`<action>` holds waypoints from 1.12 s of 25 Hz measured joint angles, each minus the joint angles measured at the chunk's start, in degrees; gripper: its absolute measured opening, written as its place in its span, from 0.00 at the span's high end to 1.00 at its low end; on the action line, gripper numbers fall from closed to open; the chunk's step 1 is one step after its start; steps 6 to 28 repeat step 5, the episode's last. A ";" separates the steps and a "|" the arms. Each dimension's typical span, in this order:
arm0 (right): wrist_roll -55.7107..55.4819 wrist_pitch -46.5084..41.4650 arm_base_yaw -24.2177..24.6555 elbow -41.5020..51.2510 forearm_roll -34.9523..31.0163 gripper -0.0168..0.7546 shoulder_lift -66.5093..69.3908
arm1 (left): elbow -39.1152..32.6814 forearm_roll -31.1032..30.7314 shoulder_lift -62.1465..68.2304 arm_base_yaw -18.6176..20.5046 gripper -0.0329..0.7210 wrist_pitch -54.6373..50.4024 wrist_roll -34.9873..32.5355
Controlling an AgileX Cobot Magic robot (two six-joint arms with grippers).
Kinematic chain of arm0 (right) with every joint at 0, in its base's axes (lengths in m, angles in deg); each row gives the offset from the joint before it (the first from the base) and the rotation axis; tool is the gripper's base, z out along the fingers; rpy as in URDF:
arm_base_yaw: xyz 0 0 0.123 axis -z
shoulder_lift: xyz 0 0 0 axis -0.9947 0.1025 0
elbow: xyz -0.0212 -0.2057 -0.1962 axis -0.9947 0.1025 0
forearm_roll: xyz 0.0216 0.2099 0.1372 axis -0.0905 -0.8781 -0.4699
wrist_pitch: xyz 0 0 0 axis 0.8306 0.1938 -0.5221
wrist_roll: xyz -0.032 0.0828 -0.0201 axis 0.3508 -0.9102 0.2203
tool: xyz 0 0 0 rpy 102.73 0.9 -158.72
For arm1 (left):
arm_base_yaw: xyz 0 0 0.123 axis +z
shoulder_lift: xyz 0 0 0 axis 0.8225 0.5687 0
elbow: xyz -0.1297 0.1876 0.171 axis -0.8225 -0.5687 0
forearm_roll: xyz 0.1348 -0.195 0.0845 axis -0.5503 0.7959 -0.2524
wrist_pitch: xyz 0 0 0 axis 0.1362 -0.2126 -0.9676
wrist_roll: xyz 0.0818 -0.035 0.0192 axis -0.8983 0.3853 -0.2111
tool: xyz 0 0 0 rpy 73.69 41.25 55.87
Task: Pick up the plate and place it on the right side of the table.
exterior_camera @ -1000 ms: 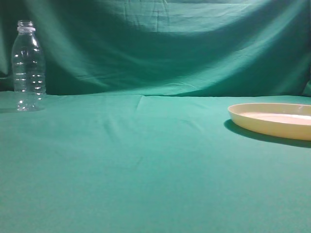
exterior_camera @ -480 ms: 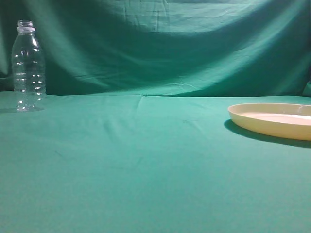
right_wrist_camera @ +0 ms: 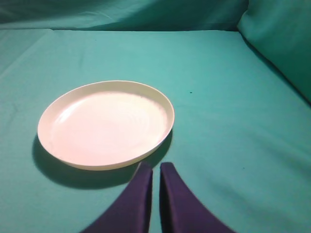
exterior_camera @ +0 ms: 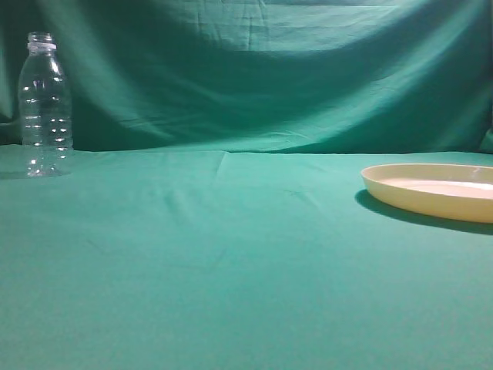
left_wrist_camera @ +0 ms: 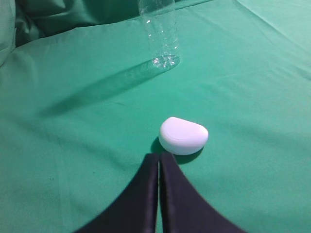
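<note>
The cream-yellow plate [exterior_camera: 431,193] lies flat on the teal table [exterior_camera: 231,262] at the right edge of the exterior view, partly cut off by the frame. In the right wrist view the plate [right_wrist_camera: 104,124] lies just ahead and left of my right gripper [right_wrist_camera: 155,167]. That gripper is empty, its jaws nearly together with a thin gap, and sits close to the plate's near rim without holding it. My left gripper [left_wrist_camera: 159,156] is shut and empty above the cloth. Neither gripper shows in the exterior view.
A clear plastic bottle [exterior_camera: 45,108] stands upright at the far left near the backdrop, and it also shows in the left wrist view [left_wrist_camera: 159,29]. A small white rounded object [left_wrist_camera: 183,136] lies on the cloth just ahead of the left gripper. Green cloth backdrop behind.
</note>
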State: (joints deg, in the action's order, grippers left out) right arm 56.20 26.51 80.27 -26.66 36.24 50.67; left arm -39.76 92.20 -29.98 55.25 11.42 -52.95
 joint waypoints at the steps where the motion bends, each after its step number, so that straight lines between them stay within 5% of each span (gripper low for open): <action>1: 0.00 0.00 0.00 0.00 0.00 0.92 0.00 | 0.00 0.00 0.00 0.00 0.96 0.00 0.00; 28: 0.00 0.00 0.00 0.00 0.00 0.92 0.00 | 0.00 0.00 0.00 0.00 0.96 0.00 0.00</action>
